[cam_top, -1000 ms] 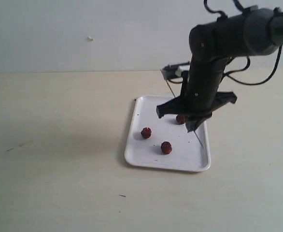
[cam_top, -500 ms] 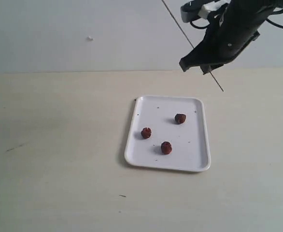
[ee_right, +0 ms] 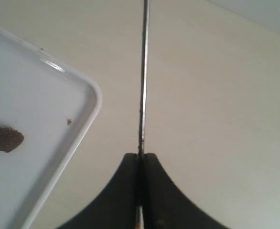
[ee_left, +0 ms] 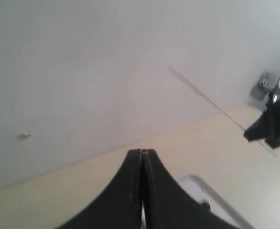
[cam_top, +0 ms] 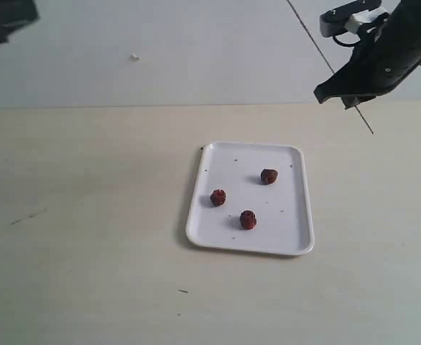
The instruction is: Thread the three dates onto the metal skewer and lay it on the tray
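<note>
Three dark red-brown dates lie loose on the white tray [cam_top: 297,230]: one at the back right [cam_top: 269,176], one on the left [cam_top: 218,197], one at the front [cam_top: 248,220]. My right gripper [cam_top: 350,102] hangs high, beyond the tray's far right corner, shut on the thin metal skewer [cam_top: 318,39], which slants up-left and pokes out below. The right wrist view shows the skewer [ee_right: 143,71] clamped in the gripper [ee_right: 141,155], beside the tray's corner [ee_right: 93,93] and one date [ee_right: 6,138]. My left gripper [ee_left: 141,152] is shut and empty, raised high.
The tray rests on a pale beige table [cam_top: 88,215] before a light wall. A dark part of the left arm [cam_top: 6,18] shows in the exterior view's top left corner. The left wrist view catches the skewer [ee_left: 202,98] and the tray's corner [ee_left: 192,180].
My right gripper has risen from low over the tray, carrying the skewer up and to the right. The left arm has entered at the top left. The dates have not moved.
</note>
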You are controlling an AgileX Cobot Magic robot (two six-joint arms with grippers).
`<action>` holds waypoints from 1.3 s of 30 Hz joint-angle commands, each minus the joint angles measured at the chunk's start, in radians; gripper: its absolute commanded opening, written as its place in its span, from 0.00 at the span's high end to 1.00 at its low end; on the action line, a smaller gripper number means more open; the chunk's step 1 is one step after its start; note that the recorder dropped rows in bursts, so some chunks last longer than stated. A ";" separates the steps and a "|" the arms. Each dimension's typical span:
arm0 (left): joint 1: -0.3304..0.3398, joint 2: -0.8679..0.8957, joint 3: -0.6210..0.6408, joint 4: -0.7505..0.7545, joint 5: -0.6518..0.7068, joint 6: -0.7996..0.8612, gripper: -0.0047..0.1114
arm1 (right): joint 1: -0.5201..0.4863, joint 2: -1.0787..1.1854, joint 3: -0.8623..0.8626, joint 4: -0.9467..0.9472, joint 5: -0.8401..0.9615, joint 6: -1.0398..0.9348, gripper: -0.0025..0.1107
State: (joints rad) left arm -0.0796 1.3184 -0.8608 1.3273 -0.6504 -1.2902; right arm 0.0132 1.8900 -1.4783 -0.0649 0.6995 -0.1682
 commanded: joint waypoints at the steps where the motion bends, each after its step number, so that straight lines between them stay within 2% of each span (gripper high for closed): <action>1: -0.087 0.237 -0.246 0.417 0.034 -0.376 0.96 | -0.019 -0.004 0.002 0.038 0.009 -0.019 0.98; 6: -0.185 0.407 -0.412 0.417 0.127 -0.313 0.90 | -0.019 -0.004 0.002 0.124 0.009 -0.104 0.98; 7: -0.205 0.427 -0.432 0.417 0.169 -0.292 0.90 | -0.019 -0.004 0.002 0.142 0.009 -0.116 0.98; 9: -0.244 0.465 -0.468 0.417 0.338 -0.183 0.89 | -0.019 -0.004 0.002 0.171 0.009 -0.155 0.98; 10: -0.258 0.479 -0.478 0.417 0.430 -0.104 0.89 | -0.019 -0.004 0.002 0.178 0.009 -0.163 0.98; 15: -0.332 0.547 -0.490 0.395 1.175 0.453 0.89 | -0.019 -0.004 0.002 0.196 0.002 -0.171 0.98; 17: -0.354 0.592 -0.515 0.266 1.455 0.715 0.89 | -0.019 -0.004 0.002 0.196 0.002 -0.171 0.98; 19: -0.364 0.631 -0.554 0.076 1.592 0.964 0.89 | -0.019 -0.004 0.002 0.196 0.002 -0.171 0.98; 21: -0.375 0.659 -0.588 -0.183 1.598 1.269 0.89 | -0.019 -0.004 0.002 0.196 0.008 -0.180 0.98; 24: -0.405 0.672 -0.635 -0.739 1.521 1.797 0.89 | -0.019 -0.004 0.002 0.196 0.043 -0.198 0.98; 26: -0.428 0.672 -0.652 -1.161 1.513 2.215 0.89 | -0.019 -0.004 0.002 0.196 0.073 -0.224 0.98; 27: -0.438 0.672 -0.658 -1.327 1.515 2.373 0.89 | -0.019 -0.004 0.002 0.196 0.084 -0.233 0.98; 28: -0.447 0.672 -0.667 -1.430 1.507 2.466 0.89 | -0.019 -0.004 0.002 0.196 0.089 -0.237 0.98; 30: -0.468 0.672 -0.682 -1.507 1.435 2.500 0.84 | -0.019 -0.004 0.002 0.196 0.097 -0.250 0.98; 32: -0.478 0.677 -0.694 -1.517 1.393 2.500 0.73 | -0.019 -0.004 0.002 0.196 0.097 -0.250 0.98; 35: -0.492 0.702 -0.730 -1.532 1.407 2.490 0.56 | -0.019 -0.004 0.002 0.204 0.102 -0.261 0.98; 39: -0.522 0.767 -0.773 -1.529 1.415 2.492 0.54 | -0.019 -0.004 0.002 0.214 0.146 -0.313 0.98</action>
State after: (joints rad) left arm -0.5789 2.0440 -1.6092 -0.1843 0.7647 1.1947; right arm -0.0019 1.8900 -1.4783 0.1397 0.8218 -0.4462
